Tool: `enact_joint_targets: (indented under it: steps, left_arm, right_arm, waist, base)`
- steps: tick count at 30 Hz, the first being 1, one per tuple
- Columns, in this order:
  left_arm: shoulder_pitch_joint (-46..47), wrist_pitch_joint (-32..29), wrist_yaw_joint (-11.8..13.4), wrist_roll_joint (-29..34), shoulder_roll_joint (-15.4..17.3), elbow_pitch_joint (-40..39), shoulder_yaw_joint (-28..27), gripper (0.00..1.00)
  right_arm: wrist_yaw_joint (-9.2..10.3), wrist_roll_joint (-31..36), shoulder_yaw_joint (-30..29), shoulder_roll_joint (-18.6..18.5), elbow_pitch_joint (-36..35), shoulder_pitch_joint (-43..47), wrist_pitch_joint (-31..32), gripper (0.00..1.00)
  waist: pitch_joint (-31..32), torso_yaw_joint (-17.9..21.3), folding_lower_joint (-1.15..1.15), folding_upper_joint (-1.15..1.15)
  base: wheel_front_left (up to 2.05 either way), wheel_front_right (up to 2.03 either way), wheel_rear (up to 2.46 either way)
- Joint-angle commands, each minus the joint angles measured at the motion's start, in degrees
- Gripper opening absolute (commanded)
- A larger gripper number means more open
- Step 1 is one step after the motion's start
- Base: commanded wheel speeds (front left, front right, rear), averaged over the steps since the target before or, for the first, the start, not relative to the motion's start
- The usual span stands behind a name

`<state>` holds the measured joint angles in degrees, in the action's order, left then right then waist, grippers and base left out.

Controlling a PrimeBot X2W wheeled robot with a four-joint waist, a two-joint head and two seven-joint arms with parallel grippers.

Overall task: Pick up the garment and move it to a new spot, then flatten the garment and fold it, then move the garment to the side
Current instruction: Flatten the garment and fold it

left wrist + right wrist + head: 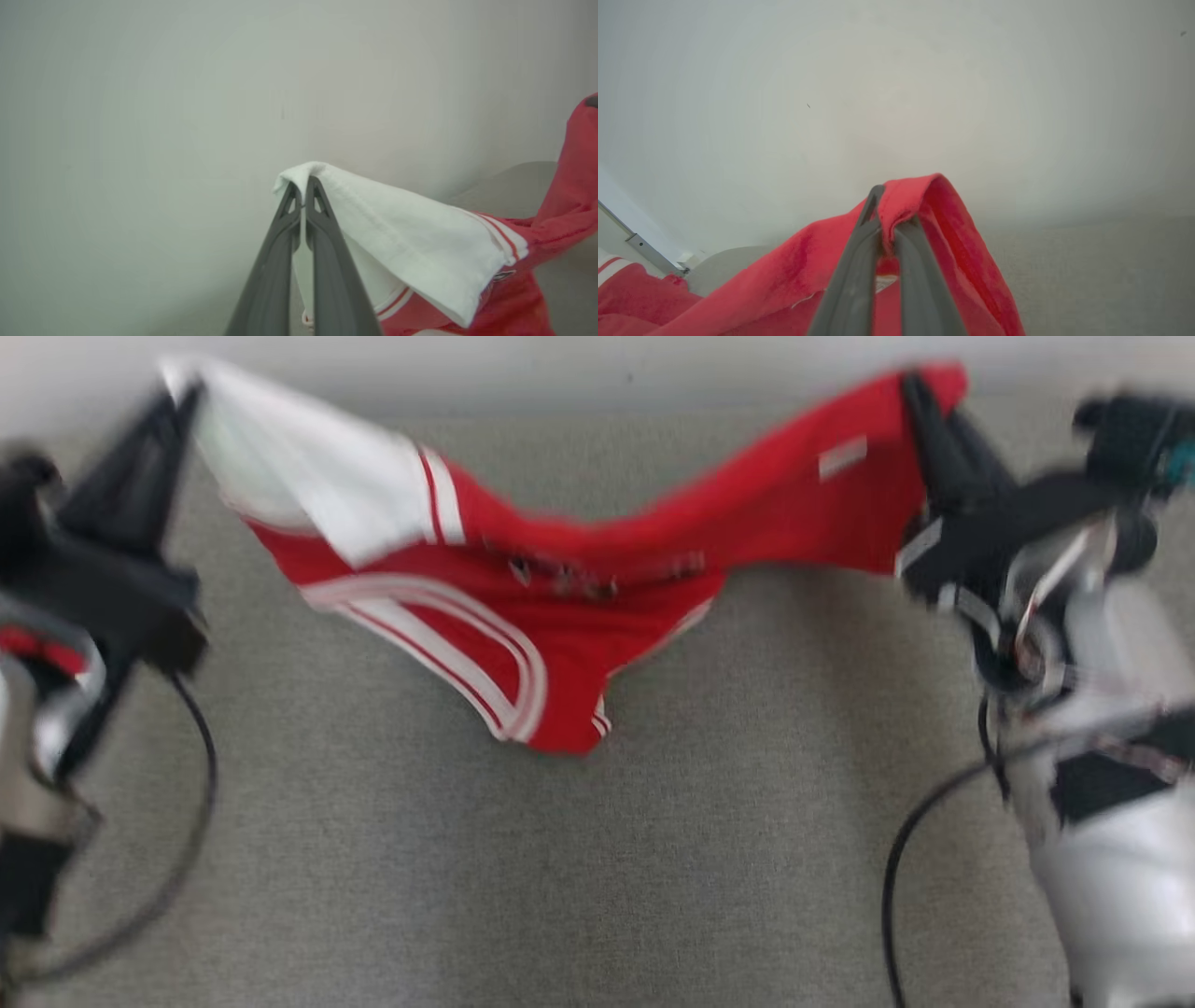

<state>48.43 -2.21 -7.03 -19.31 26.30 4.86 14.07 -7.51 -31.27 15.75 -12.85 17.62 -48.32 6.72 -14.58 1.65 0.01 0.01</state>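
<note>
A red garment (579,607) with white sleeves and white stripes hangs stretched between my two grippers above the grey surface (597,859), sagging in the middle. My left gripper (187,401) is shut on its white end at the upper left; in the left wrist view the left gripper (302,189) pinches the white cloth (411,233). My right gripper (910,387) is shut on the red end at the upper right; in the right wrist view the right gripper (885,205) clamps a fold of red garment (934,219). The head view is blurred.
A pale wall (597,364) runs along the far edge of the grey surface. Black cables (191,784) hang from both arms near the lower corners. A white frame with a metal rail (640,242) shows at the left of the right wrist view.
</note>
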Motion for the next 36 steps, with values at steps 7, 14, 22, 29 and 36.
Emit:
enact_joint_targets:
  steps: [7,14,22,29,36]
  left_arm:
    - [20.04,-1.94,-0.31,-3.52,4.63,9.92,4.74,0.00]
    - [38.00,-2.02,-0.35,-5.75,5.46,19.09,9.98,0.00]
    - [52.48,-2.00,-0.36,-5.55,5.20,26.99,17.80,0.00]
    - [61.22,3.01,-0.36,-5.34,2.89,34.33,19.49,0.00]
    - [60.88,8.11,-0.37,-8.61,2.29,37.25,20.29,0.00]
  right_arm:
    - [0.03,-2.12,-0.02,1.47,10.04,-19.83,0.54,0.00]
    - [0.03,-4.20,-1.97,4.04,23.37,-37.45,-1.90,0.00]
    - [0.02,-4.73,-3.49,5.61,35.43,-49.72,-6.09,0.00]
    - [0.02,-3.45,-3.13,4.50,41.68,-56.43,-10.67,0.00]
    - [0.02,-5.03,-0.25,5.31,42.57,-57.42,-12.44,0.00]
  waist:
    - [-9.53,1.98,-0.01,-0.01]
    - [-11.11,4.70,-0.01,-0.01]
    - [-9.48,6.71,-0.01,-0.01]
    - [-10.35,5.66,-0.01,-0.01]
    - [-14.98,4.23,-0.01,-0.01]
  base:
    - [0.00,0.00,0.00]
    - [0.00,0.00,0.00]
    - [0.00,0.00,0.00]
    - [0.00,0.00,0.00]
    - [0.00,0.00,0.00]
